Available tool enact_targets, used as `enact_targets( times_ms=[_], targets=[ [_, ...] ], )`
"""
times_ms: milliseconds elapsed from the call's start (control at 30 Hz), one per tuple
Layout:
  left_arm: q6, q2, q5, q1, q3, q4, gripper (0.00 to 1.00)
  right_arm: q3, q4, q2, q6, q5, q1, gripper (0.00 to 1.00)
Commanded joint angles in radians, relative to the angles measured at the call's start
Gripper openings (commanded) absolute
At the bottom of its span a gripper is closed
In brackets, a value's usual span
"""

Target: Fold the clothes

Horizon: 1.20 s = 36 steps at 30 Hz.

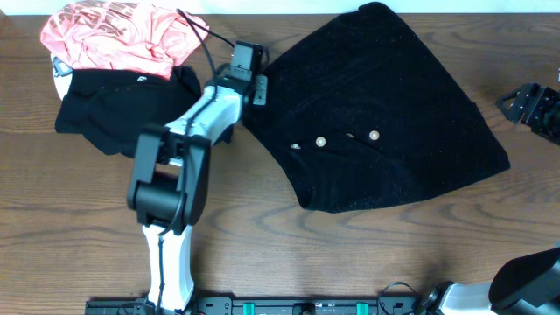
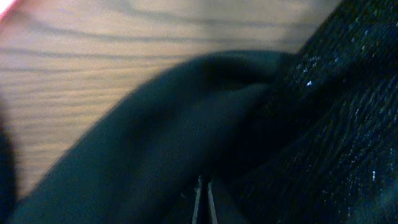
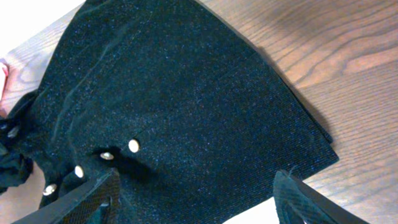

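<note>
Wood-grain table (image 1: 367, 254); white strip (image 1: 481, 3) past far edge, poss. wall.

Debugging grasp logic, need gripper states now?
Left gripper: shut on black buttoned garment, at its edge.
Right gripper: open, empty.

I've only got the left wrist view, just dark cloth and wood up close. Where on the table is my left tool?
Observer: In the overhead view, the left tool sits at the upper left edge of the black buttoned garment, which is spread out mid-table.
Operator: Where's the other arm?
Observer: The right tool is beyond the garment's right side, over bare wood, with its fingers apart.
Operator: Any other clothes?
Observer: A pink garment overlaps a second black garment at the table's far left.
</note>
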Motion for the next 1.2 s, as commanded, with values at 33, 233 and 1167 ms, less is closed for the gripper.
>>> enact_targets(
  times_ms=[33,233,1167],
  targets=[
    [-0.006,-0.064,-0.012,0.053,0.012,-0.047,0.07,0.012,0.000,-0.006,-0.020,0.000,0.019,0.77],
    [-0.030,-0.098,-0.011,0.099,0.012,-0.175,0.22,0.012,-0.005,-0.006,-0.027,-0.001,0.023,0.77],
    [-0.055,-0.068,0.000,0.501,-0.092,-0.270,0.43,0.012,-0.026,-0.006,-0.035,-0.001,0.050,0.78]
  ],
)
